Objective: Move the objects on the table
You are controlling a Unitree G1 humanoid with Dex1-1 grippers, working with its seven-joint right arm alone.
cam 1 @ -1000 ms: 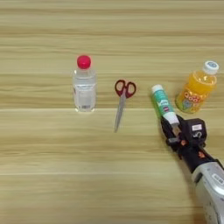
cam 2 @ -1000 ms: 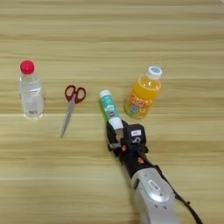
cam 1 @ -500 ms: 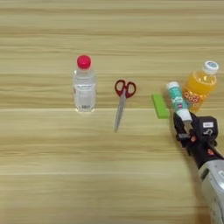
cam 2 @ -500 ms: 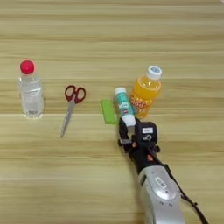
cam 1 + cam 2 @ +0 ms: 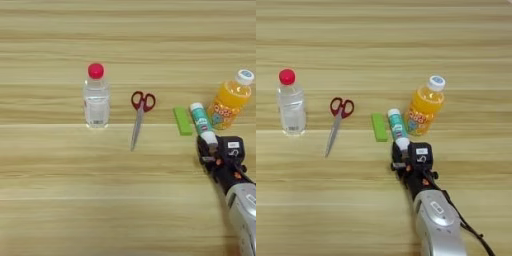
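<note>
Looked steeply down from overhead on the same desk [image 5: 60, 210], near, right eye shifted slightly rightward.

Clear bottle left of scissors [image 5: 140, 112]

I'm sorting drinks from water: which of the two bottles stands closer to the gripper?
The orange drink bottle with the white cap, standing just beyond the right gripper beside the glue stick. The clear bottle with the red cap stands far off at the left.

No other things in view, only the listed items and a green block on wood.
</note>
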